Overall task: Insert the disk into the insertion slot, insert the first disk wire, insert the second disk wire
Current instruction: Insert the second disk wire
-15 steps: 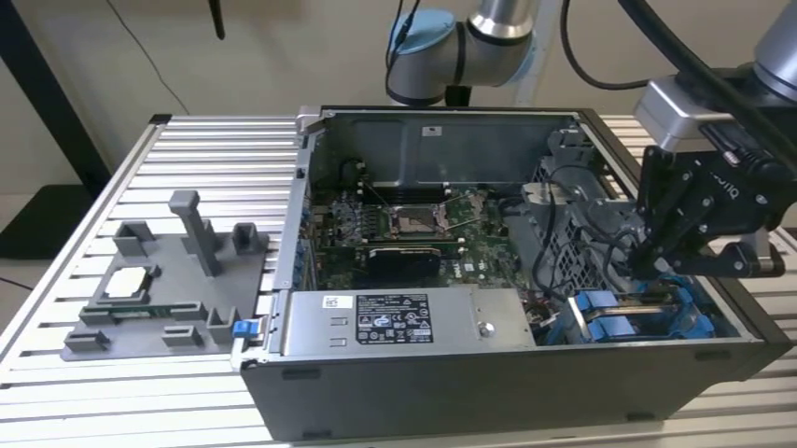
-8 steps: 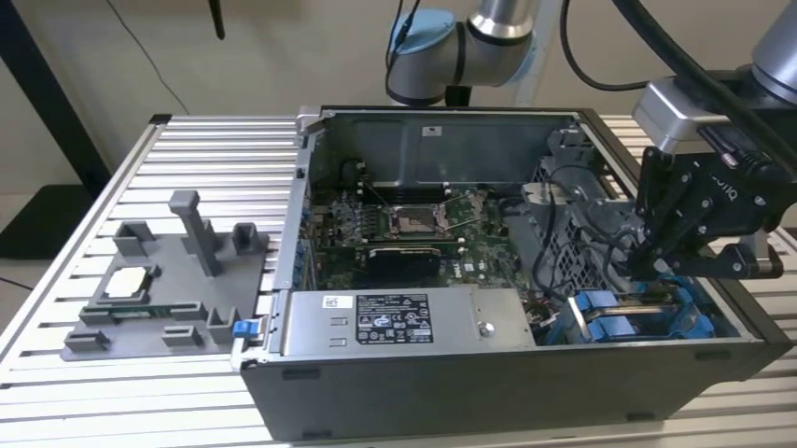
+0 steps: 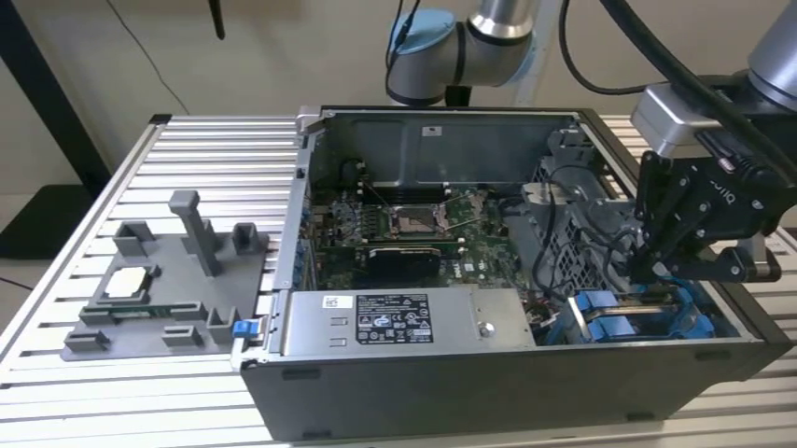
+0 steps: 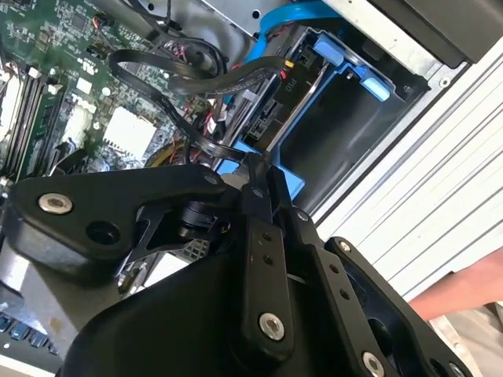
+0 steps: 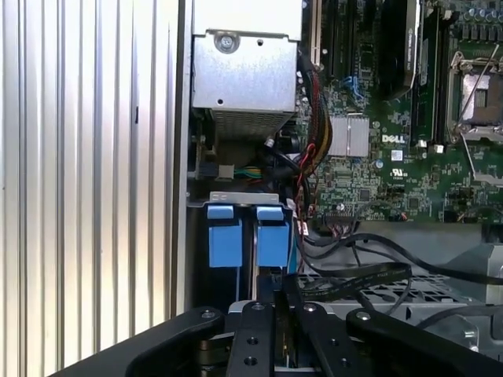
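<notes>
While above the insertion slot (image 3: pixel 648 313), tool (image 3: pixel 650 266) near black cable (image 4: pixel 173 67)

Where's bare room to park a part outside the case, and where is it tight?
Free: the slatted table behind the grey fixture tray, and its strip along the case wall in the first wrist view. Crowded: the drive bay under the gripper, amid black cables.

Background: beige wall (image 3: pixel 286 47) | ribbed aluminium table (image 3: pixel 187 149) | black stand leg (image 3: pixel 50 93) at exterior view's left | dark floor (image 3: pixel 25 219)
</notes>
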Robot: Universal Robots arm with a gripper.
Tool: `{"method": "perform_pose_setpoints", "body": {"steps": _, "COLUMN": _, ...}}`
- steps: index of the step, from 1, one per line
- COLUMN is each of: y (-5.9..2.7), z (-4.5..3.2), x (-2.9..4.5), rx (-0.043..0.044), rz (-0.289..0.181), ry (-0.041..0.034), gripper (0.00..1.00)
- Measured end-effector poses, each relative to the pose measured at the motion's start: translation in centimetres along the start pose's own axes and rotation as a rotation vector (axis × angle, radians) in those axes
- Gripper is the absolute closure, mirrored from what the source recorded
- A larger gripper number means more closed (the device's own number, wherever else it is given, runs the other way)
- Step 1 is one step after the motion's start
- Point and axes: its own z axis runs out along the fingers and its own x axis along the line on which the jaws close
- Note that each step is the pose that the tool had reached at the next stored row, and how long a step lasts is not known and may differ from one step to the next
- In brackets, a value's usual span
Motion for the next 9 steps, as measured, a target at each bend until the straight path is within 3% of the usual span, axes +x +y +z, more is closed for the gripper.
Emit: {"method": "perform_pose_setpoints", "body": {"steps": 9, "y": -0.02, "z": 0.65, "x": 0.05, "rx": 0.0003, "rz": 0.000, "ry": 0.0075, "gripper": 1.00}}
